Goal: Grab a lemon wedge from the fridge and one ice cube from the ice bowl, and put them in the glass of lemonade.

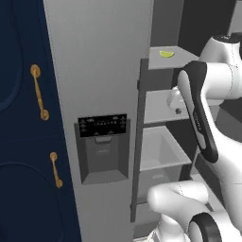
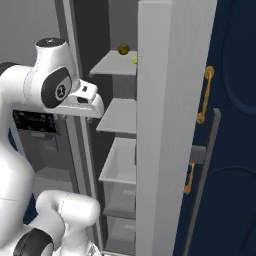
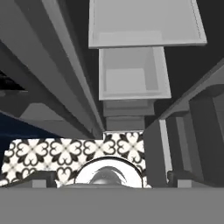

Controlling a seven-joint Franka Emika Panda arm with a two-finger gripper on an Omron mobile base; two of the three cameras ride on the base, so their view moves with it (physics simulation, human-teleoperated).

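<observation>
Left base view: tall light-grey fridge (image 1: 99,71) standing open, dark dispenser panel (image 1: 103,147) on the shut door, pale inner shelves and a drawer bin beyond. On the top shelf (image 1: 171,57), the tiny yellow-green lemon wedge (image 1: 166,54) — lying flat, near the shelf's middle, apart from everything else. White arm bent in front of the shelves, the hand (image 1: 176,99) level with the second shelf, below the wedge. Navy cabinet doors with gold handles (image 1: 38,92) at left.

Right base view: same fridge seen past the edge of its open door (image 2: 170,125). Wedge (image 2: 134,59) peeking out at the door's edge on the top shelf, a small dark olive-coloured round thing (image 2: 123,49) just behind it. Gripper (image 2: 96,106) at the second shelf's front edge, pincer's spread not readable here.

Hand view: looking down along the fridge's interior — pale bins (image 3: 133,72) stacked below, patterned black-and-white floor tile (image 3: 65,153) further down. Two dark fingertips (image 3: 39,178) at the far corners of the bottom edge, so pincer released wide, nothing between.

Step in hand, by judgement: reaching for the wedge. Best done by raising the hand a shelf higher, coming in from the front, keeping clear of the open door's edge and the round thing behind, then closing gently low on the slice — small enough to slip out of a careless pinch.
</observation>
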